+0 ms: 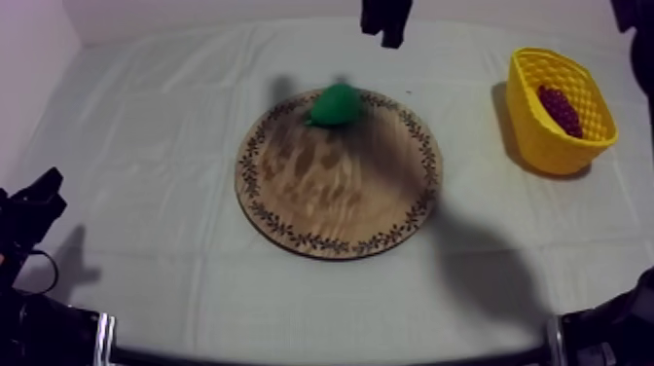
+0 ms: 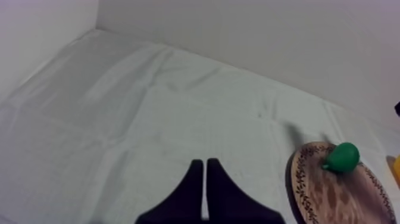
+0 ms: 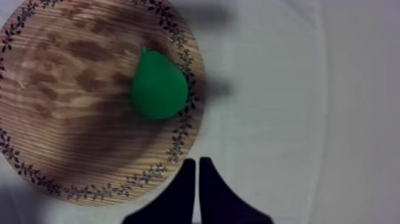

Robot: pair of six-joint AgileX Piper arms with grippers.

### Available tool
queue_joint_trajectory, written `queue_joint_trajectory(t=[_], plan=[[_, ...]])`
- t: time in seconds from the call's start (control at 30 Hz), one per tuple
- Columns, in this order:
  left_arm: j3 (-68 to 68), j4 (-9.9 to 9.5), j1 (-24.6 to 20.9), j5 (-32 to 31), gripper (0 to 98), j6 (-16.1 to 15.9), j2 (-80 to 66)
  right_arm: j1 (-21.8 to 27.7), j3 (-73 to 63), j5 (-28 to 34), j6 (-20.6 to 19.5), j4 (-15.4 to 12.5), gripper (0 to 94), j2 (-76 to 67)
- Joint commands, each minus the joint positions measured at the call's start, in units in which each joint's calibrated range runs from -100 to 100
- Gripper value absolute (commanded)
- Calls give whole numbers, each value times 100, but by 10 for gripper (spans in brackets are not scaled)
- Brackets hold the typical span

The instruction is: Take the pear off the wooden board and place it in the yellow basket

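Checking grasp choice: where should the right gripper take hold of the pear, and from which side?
Grip the pear across its wide belly, coming from straight above. It lies on its side near the wooden board's rim, its neck tapering, so fingers would likely slip there. The right gripper, now shut, must open first.
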Motion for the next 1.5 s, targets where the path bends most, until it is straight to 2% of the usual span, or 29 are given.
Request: queue_joint_trajectory(t=[0.0,0.17,0.5,0.6,1.1,1.47], plan=[[0,-2,0,-1,1,1,0,-24,-121,155,-12,47,5,159],[0,-2,0,-1,1,1,0,-56,-351,390,-51,76,45,347],[0,-2,0,-1,1,1,0,-95,-381,553,-326,241,493,396],[0,-2,0,-1,1,1,0,-116,-370,563,-315,255,566,393],[0,-2,0,-1,1,1,0,-183,-134,381,328,221,659,581],[0,-2,0,-1,1,1,0,-221,-362,169,559,235,678,1204]])
